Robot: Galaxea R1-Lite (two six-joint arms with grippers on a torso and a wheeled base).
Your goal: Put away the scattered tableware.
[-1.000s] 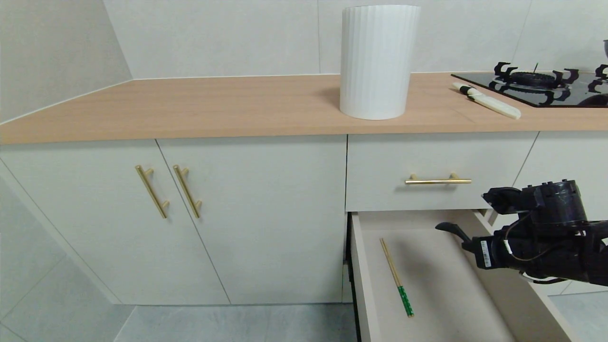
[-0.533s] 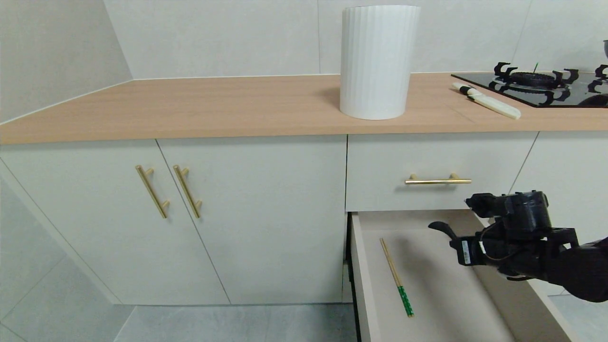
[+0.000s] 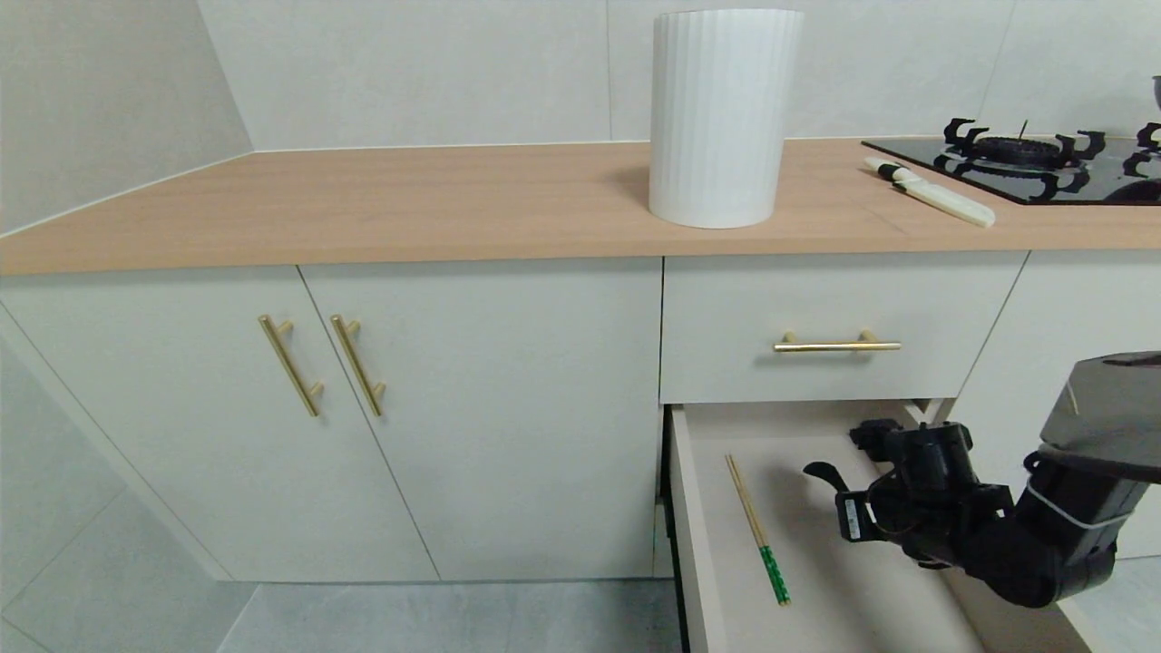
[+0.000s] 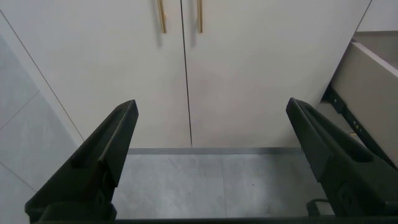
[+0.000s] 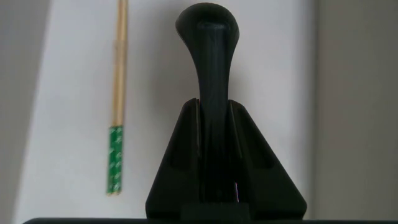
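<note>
A pair of wooden chopsticks (image 3: 757, 535) with green ends lies on the floor of the open lower drawer (image 3: 687, 517), near its left wall. My right gripper (image 3: 819, 472) hangs low over the drawer's middle, to the right of the chopsticks, shut on a black spoon. In the right wrist view the closed fingers (image 5: 208, 37) point past the chopsticks (image 5: 118, 93). A white-handled knife (image 3: 927, 191) lies on the wooden countertop beside the hob. My left gripper (image 4: 211, 109) is open and empty, facing the cabinet doors low near the floor.
A tall white ribbed container (image 3: 721, 118) stands on the countertop (image 3: 408, 199). The black gas hob (image 3: 1025, 163) is at the back right. The upper drawer with a brass handle (image 3: 836, 345) is closed. Two cabinet doors with brass handles (image 3: 322, 363) are to the left.
My right arm has dropped lower and moved left, deeper over the open drawer. The chopsticks and the knife have stayed where they were.
</note>
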